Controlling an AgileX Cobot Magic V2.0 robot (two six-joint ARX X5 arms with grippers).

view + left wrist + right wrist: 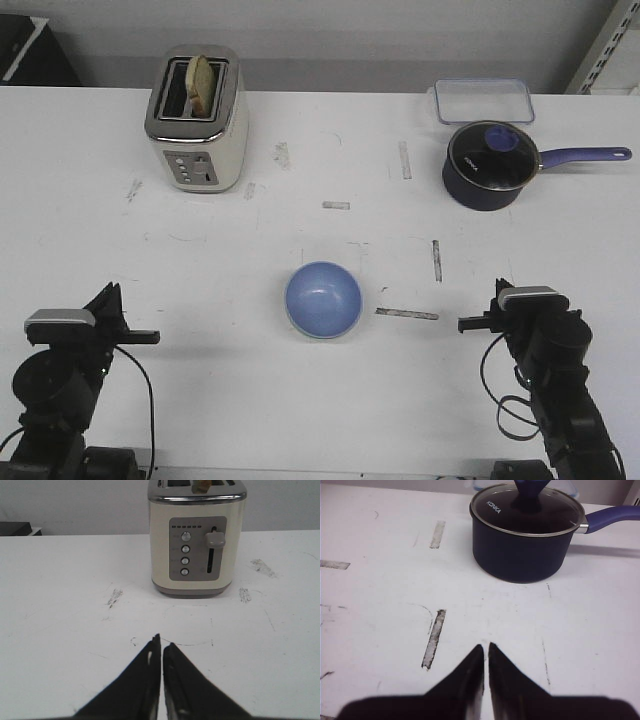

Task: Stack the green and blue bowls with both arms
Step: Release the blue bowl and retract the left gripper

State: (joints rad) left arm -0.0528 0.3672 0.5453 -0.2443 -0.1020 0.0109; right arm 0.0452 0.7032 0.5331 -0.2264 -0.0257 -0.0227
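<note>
The light blue bowl (323, 298) sits upright in the middle of the table. No green edge shows under its near rim, so the green bowl, if it lies beneath it, is fully hidden. My left gripper (108, 296) is moving above the table at the near left, shut and empty, well left of the bowls. My right gripper (500, 292) hovers at the near right, shut and empty, well right of them. In the left wrist view the gripper (161, 641) is closed over bare table. In the right wrist view the gripper (486, 646) is closed too. Neither wrist view shows a bowl.
A cream toaster (197, 120) with bread in it stands at the back left, also in the left wrist view (196, 537). A dark navy saucepan (487, 165) with a glass lid stands at the back right, a clear container (483, 99) behind it. Tape marks (407, 314) dot the table.
</note>
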